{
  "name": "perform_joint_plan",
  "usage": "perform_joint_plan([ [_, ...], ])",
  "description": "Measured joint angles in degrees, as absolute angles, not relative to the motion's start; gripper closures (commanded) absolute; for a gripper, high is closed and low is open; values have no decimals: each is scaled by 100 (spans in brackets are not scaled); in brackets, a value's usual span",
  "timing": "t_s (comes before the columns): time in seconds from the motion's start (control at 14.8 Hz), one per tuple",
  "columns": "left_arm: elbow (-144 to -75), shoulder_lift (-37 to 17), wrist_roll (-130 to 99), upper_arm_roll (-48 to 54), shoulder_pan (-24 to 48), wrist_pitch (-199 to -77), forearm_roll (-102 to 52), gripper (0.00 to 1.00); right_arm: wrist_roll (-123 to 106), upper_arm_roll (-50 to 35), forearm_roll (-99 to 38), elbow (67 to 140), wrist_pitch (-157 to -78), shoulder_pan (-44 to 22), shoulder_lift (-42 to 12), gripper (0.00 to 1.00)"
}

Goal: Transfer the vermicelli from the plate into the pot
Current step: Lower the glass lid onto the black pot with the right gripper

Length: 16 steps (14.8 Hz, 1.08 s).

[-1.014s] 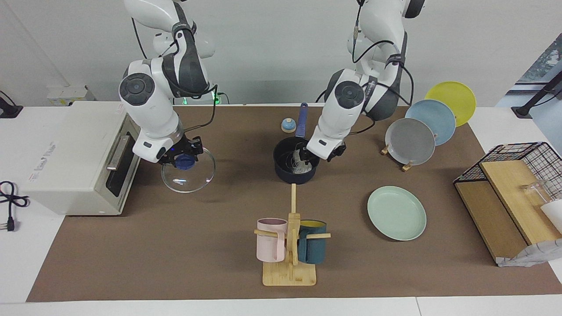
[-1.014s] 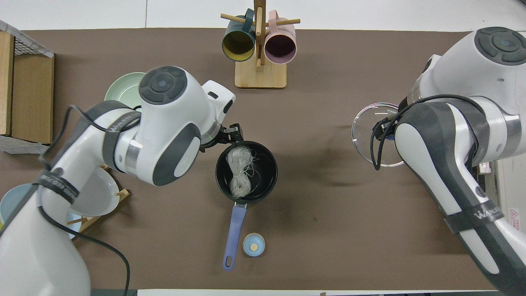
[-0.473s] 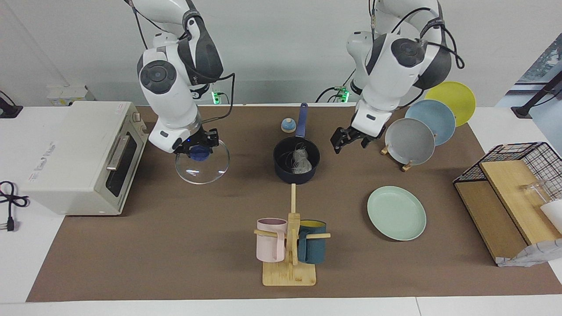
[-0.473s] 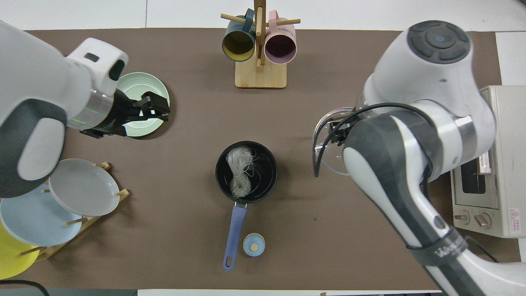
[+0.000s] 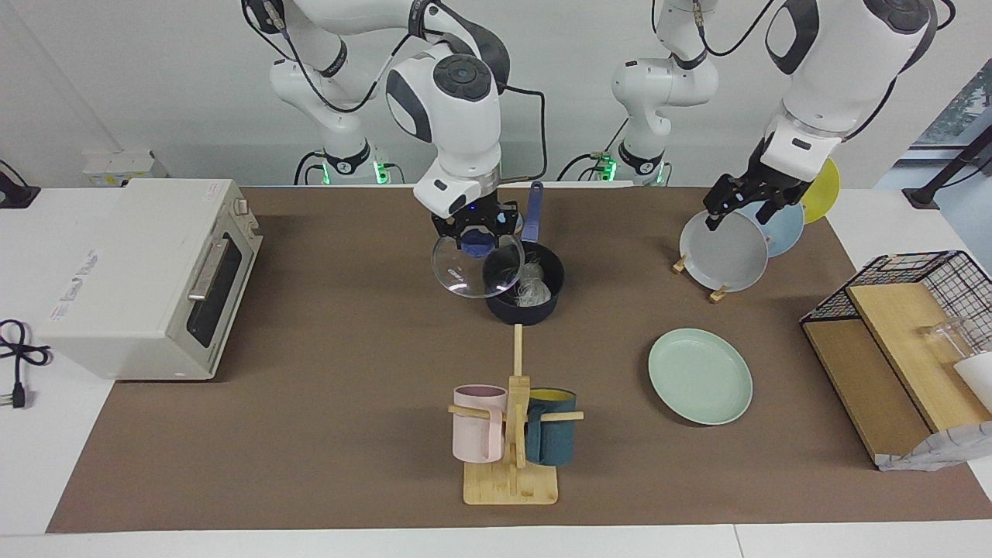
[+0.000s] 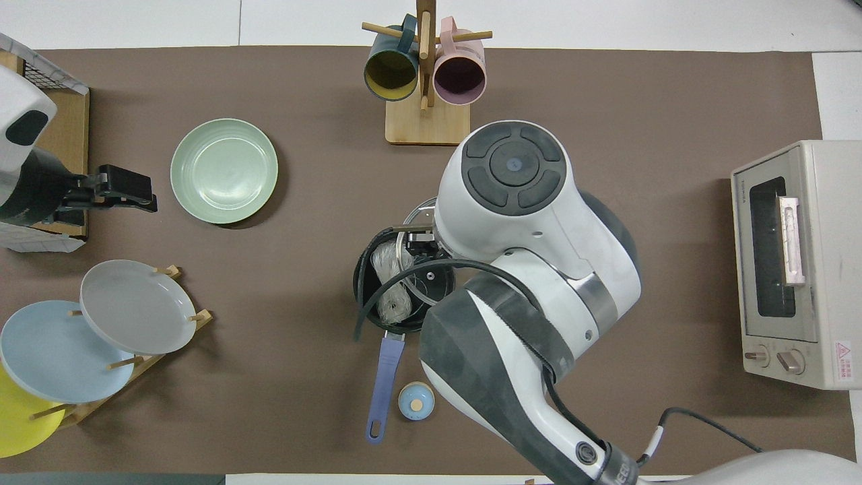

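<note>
The dark navy pot [image 5: 523, 304] stands mid-table with its blue handle [image 6: 385, 377] toward the robots. A bundle of white vermicelli [image 5: 532, 288] lies inside it and also shows in the overhead view [image 6: 390, 286]. The mint-green plate [image 5: 700, 376] lies bare toward the left arm's end [image 6: 223, 170]. My right gripper [image 5: 476, 232] is shut on the blue knob of a glass lid [image 5: 465, 271], held tilted over the pot's rim. My left gripper [image 5: 742, 205] is open and empty, raised near the plate rack.
A toaster oven [image 5: 139, 271] stands at the right arm's end. A mug tree [image 5: 511, 434] with a pink and a teal mug stands farther from the robots than the pot. A rack holds a grey plate [image 5: 725, 252], a light blue one and a yellow one. A small blue knob [image 5: 509, 222] sits beside the handle. A wire basket [image 5: 914, 310] stands at the left arm's end.
My right gripper has carried the glass lid from beside the oven to over the pot. My left gripper has left the pot, risen and moved near the plate rack.
</note>
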<state>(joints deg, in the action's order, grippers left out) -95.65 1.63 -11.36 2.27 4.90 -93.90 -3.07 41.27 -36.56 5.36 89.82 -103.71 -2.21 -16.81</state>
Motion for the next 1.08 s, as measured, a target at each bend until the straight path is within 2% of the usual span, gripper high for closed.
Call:
perform_joint_plan([
  [0.41,-9614,168,-982,252,397,-9371,-167,0,4625,-3930,597,9182,-10938,-250,-1955,100],
  [1.08,-9588,169,-750,403,398,-9252,23,0,5078,-4047,1353,9289,-11035,-713,-2328,100],
])
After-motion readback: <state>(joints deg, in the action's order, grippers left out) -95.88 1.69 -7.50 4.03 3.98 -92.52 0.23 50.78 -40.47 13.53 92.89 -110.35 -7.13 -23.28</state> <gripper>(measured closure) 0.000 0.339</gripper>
